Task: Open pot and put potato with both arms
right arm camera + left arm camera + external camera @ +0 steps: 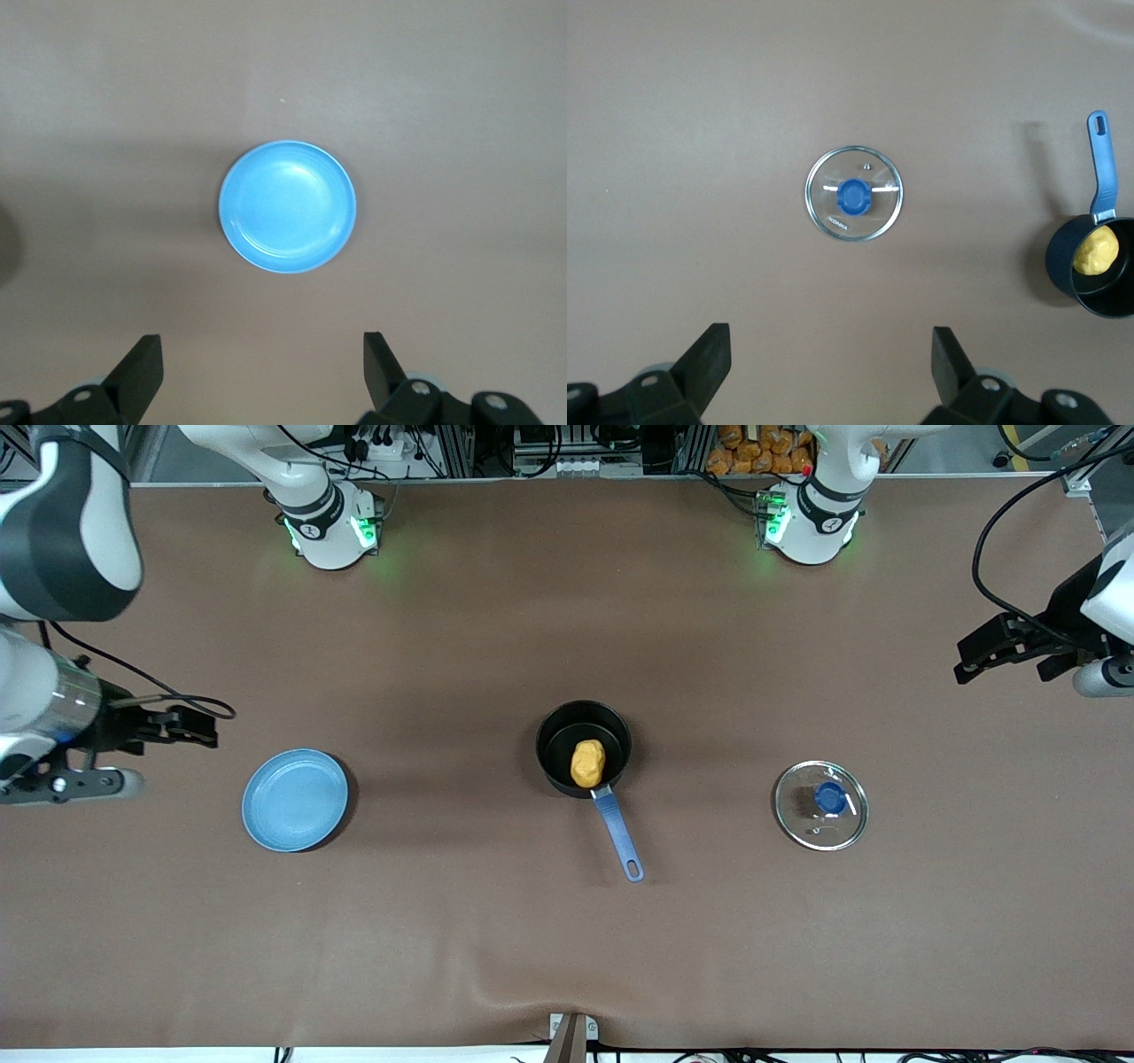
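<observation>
Yellow potato (587,763) lies in the open pot (583,747) at table centre; glass lid (820,804) rests at the pot's 3 o'clock, plate (294,799) at 9. Task looks finished. Left gripper (831,363) and right gripper (263,365) hover wide, empty.

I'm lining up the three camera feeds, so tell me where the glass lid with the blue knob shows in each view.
Front view: the glass lid lies flat on the table toward the left arm's end, apart from the pot.
Left wrist view: lid at picture centre, seen between the open left gripper's jaws.
Right wrist view: not in it; only the blue plate shows.
Shared landmark: the pot holding the potato, also at the left wrist picture's edge.
</observation>
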### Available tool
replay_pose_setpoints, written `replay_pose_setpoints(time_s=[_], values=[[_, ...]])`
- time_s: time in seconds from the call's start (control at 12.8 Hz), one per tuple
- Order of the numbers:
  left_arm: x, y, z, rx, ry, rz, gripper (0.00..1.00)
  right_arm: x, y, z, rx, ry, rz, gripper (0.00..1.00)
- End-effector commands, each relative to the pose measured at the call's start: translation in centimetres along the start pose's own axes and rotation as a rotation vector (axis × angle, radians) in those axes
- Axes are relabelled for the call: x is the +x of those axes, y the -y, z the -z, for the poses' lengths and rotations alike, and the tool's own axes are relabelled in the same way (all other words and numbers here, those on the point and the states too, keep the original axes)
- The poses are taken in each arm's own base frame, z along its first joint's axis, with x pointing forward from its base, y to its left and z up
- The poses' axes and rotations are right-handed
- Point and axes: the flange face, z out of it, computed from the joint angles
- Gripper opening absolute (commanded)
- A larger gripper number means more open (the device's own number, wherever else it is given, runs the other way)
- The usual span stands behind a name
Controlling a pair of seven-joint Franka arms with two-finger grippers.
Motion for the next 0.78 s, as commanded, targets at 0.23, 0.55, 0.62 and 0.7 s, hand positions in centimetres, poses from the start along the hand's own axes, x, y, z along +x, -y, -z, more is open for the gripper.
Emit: replay_pose_setpoints(time_s=[0.23, 0.55, 0.62, 0.7], values=[[-0.8, -0.7, 0.7, 0.009, 0.005, -0.001, 1.00, -3.8, -2.5, 0.9, 0.005, -0.002, -0.016, 1.00], [-1.6, -1.3, 1.8, 0.014, -0.011, -0.015, 1.00, -3.9, -0.9, 1.8, 0.006, -0.053, 0.014, 1.00], [-1.5, -1.5, 1.6, 0.016, -0.008, -0.018, 1.00, -4.0, -1.0, 1.8, 0.007, -0.051, 0.011, 1.00], [-1.5, -1.7, 1.6, 0.016, -0.007, -0.021, 1.00, -4.0, -1.2, 1.8, 0.008, -0.051, 0.005, 1.00]])
